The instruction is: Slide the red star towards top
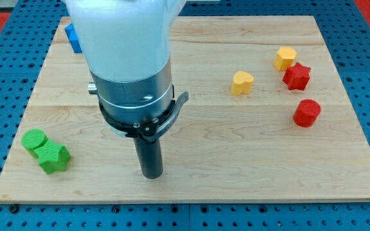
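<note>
On the board I count seven blocks: two red, a star and a cylinder, two yellow, a heart and a hexagon, two green, a cylinder and a star, and one blue.

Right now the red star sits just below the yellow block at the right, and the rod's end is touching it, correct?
Not quite. The red star does sit just below the yellow block at the view's right, but my tip is not touching it. The camera view shows my tip far off to the view's left, near the board's bottom edge, with bare wood between them.
</note>
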Motion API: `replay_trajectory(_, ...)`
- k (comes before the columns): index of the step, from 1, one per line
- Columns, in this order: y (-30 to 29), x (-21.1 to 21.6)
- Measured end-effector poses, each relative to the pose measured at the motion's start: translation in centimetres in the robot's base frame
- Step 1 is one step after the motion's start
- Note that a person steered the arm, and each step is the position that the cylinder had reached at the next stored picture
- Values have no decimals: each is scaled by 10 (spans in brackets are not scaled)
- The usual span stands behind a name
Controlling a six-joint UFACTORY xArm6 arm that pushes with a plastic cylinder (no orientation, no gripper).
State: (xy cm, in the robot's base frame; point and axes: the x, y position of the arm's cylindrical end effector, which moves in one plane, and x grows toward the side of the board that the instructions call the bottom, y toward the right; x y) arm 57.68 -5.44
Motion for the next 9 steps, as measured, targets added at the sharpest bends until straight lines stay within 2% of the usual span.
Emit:
replay_trajectory(1,5,0)
replay_trajectory(2,36,-3)
replay_trajectory(3,154,-18)
replay_trajectory(4,226,-19)
replay_trajectory(5,305,-62)
replay_trajectory(6,333,-106)
replay_trajectory(7,312,-179)
replay_trajectory(9,164,-208)
